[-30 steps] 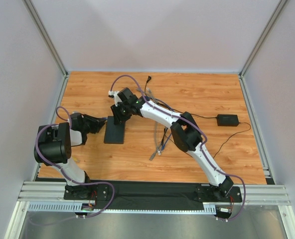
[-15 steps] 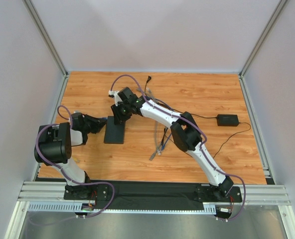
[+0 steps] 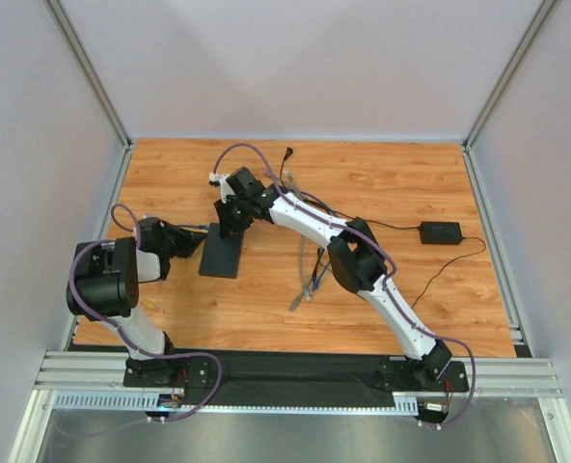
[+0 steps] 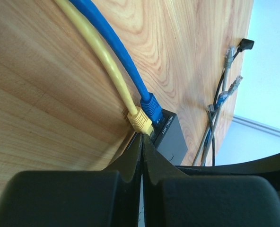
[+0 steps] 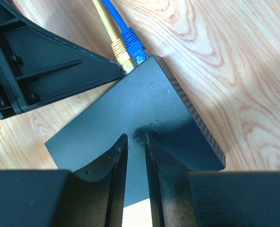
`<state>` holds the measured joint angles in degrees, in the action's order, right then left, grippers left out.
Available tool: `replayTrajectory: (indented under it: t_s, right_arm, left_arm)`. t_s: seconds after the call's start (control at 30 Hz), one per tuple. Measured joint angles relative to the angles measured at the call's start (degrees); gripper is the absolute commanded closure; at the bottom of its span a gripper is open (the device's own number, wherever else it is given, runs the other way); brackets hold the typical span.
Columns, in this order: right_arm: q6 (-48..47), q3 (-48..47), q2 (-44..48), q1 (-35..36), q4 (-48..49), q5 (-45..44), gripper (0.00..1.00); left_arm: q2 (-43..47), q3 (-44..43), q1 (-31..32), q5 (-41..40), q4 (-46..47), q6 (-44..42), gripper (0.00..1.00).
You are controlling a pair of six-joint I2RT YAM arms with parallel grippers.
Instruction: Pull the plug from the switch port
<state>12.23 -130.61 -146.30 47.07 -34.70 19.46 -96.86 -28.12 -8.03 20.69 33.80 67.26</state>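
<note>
Yellow plug (image 4: 140, 120) is sitting at the tips of the clenched left pincer (image 4: 142, 138), needing a straight outward pull while the slightly parted right pincer (image 5: 136, 137) is bracing the switch (image 5: 130, 104).

Matt black box (image 5: 144, 109), smooth plastic — grained wood table (image 5: 225, 47)

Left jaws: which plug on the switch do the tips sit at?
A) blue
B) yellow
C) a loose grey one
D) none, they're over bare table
B: in the left wrist view the left gripper, jaws shut, ends right at the yellow plug, while the blue plug sits beside it in the switch.
</note>
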Motion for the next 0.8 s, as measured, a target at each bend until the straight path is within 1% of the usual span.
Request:
replayTrajectory:
  t_s: [0.13,0.2,0.23,0.3,0.4,0.67,0.8]
  right_arm:
    - [0.52,-0.63,-0.39,0.0,-0.37,0.0,0.76]
    - [0.55,-0.76,-0.46,0.0,-0.44,0.0,0.75]
    - [0.55,-0.83,-0.48,0.0,-0.46,0.02,0.75]
    - [0.52,-0.92,-0.5,0.0,-0.5,0.07,0.75]
    - [0.35,-1.07,-0.57,0.0,-0.61,0.11,0.75]
    - [-0.2,-1.25,-0.61,0.0,-0.81,0.15,0.75]
    - [-0.39,-1.46,-0.68,-0.02,-1.03,0.13,0.75]
  left_arm:
    - [-0.04,0.02,0.0,0.13,0.09,-0.04,0.99]
    - [-0.04,0.07,0.0,0.17,0.15,-0.07,0.89]
    - [-0.04,0.22,0.0,0.15,0.31,-0.09,0.78]
    - [0.0,0.59,0.02,-0.26,0.26,-0.11,0.71]
    - [0.44,1.03,0.2,-1.01,-0.11,0.35,0.67]
    - [0.9,1.09,1.07,-3.72,-0.11,2.43,0.69]
    - [-0.04,1.03,1.7,-3.82,1.27,4.07,0.63]
